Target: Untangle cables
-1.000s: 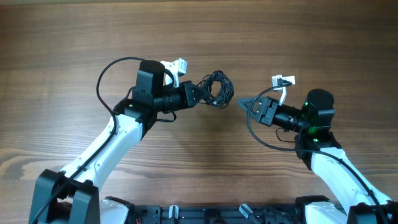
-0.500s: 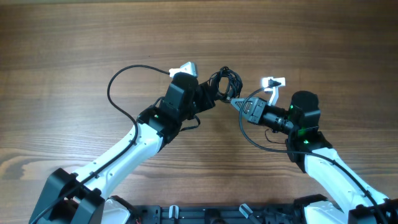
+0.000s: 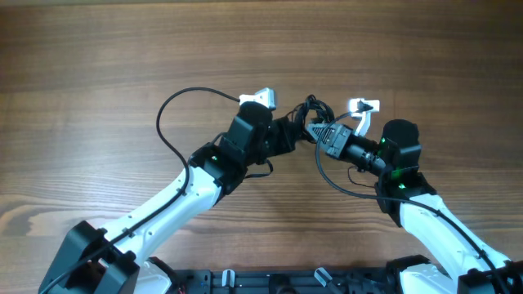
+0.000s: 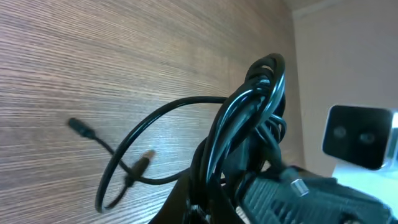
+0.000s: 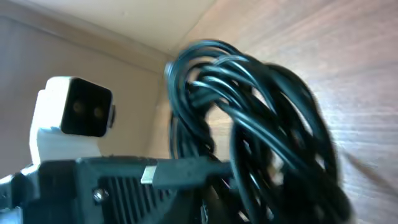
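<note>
The cables (image 3: 315, 107) are a small bunch of thin dark loops lifted over the middle of the wooden table. My left gripper (image 3: 299, 129) and right gripper (image 3: 314, 129) meet tip to tip just under the bunch. In the left wrist view the cables (image 4: 252, 118) rise from my left gripper (image 4: 200, 208), which is shut on them. One loose loop (image 4: 134, 158) and a small plug end (image 4: 79, 127) hang over the wood. In the right wrist view the cables (image 5: 267, 130) fill the frame above my right gripper (image 5: 208, 210), which is shut on the strands, and my left gripper's finger lies across.
The left arm's thick black cable (image 3: 173, 110) arcs out to the left. The right arm's own cable (image 3: 331, 175) loops under its wrist. White wrist cameras (image 3: 260, 98) (image 3: 364, 106) stick up beside the bunch. The table (image 3: 98, 65) stretches out on all sides.
The left arm swung right, carrying the bunch toward the centre. The right arm came left to meet it and its jaws shut on the bunch.
</note>
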### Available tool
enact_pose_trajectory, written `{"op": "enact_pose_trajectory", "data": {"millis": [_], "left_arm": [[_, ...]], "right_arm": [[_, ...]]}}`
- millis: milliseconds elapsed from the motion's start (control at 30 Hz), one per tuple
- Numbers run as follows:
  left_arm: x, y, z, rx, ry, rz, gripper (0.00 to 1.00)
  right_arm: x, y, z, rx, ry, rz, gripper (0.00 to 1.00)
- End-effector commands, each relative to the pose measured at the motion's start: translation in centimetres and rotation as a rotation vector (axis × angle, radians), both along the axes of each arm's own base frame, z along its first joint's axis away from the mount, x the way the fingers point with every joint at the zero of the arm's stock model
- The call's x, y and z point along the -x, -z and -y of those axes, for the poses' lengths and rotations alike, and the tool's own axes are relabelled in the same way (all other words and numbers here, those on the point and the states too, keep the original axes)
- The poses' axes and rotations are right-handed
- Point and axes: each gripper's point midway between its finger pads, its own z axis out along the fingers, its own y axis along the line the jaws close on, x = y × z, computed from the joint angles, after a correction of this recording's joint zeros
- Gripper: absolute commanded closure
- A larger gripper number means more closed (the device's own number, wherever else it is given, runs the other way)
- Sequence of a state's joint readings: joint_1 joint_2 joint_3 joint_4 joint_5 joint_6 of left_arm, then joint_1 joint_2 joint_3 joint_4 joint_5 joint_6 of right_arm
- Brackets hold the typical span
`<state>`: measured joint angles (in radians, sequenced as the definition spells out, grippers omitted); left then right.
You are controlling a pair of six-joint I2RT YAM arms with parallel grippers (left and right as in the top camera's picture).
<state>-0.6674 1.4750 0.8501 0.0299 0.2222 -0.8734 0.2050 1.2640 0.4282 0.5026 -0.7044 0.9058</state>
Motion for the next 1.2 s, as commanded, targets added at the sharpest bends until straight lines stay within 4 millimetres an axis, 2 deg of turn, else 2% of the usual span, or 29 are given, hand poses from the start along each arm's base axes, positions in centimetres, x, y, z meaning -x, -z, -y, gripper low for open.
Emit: {"op": "enact_pose_trajectory", "data": {"millis": [0,67,133,167,267,333,400,533,600,700,833,933,1000,1067,1167], "left_arm": [[1.0,-1.3,0.9,0.023,0.079,0.037,0.96],[1.3,-1.9,1.6,0.048,0.124,0.059,0.96],[2.4,-4.3,3.4,0.134,0.266,0.137,0.96],[3.0,-5.0,3.9,0.169,0.313,0.148,0.96],[4.2,-5.1,4.3,0.189,0.381,0.133,0.96],[3.4,-4.7,3.8,0.163,0.338,0.139,0.96],[1.5,-4.4,2.4,0.137,0.260,0.148,0.96],[-3.3,-3.5,-3.7,0.108,0.079,0.116,0.96],[-3.9,-3.2,-5.0,0.107,0.053,0.095,0.96],[-2.8,-3.5,-3.9,0.142,0.125,0.079,0.96],[-1.1,-3.7,-1.8,0.152,0.197,0.080,0.96],[-0.8,-4.5,-0.9,0.168,0.220,0.114,0.96],[-0.9,-4.8,-0.8,0.175,0.221,0.130,0.96],[-0.9,-4.8,-0.8,0.177,0.224,0.131,0.96],[-0.5,-4.9,-0.6,0.187,0.245,0.125,0.96]], "right_arm": [[-1.1,0.2,0.7,0.016,0.074,-0.005,0.96],[-1.4,2.1,1.9,0.068,0.150,-0.074,0.96],[-1.5,4.0,2.8,0.114,0.208,-0.137,0.95],[-1.7,4.3,3.0,0.120,0.218,-0.143,0.95],[-1.9,4.0,3.0,0.116,0.224,-0.127,0.95],[-1.7,3.6,2.5,0.100,0.192,-0.115,0.92],[-1.2,2.8,2.0,0.064,0.137,-0.103,0.84],[0.5,-1.2,3.2,-0.027,-0.021,0.008,0.62],[1.2,-2.2,3.5,-0.037,-0.069,0.057,0.57],[1.3,-2.1,3.3,-0.030,-0.079,0.065,0.55],[2.4,-2.0,1.2,-0.020,-0.152,0.075,0.52],[2.0,-0.4,0.4,0.022,-0.113,0.029,0.51],[2.0,0.1,0.4,0.026,-0.111,0.006,0.53],[2.0,0.5,0.4,0.027,-0.110,-0.010,0.62],[1.8,0.6,0.6,0.034,-0.093,-0.011,0.66]]}}
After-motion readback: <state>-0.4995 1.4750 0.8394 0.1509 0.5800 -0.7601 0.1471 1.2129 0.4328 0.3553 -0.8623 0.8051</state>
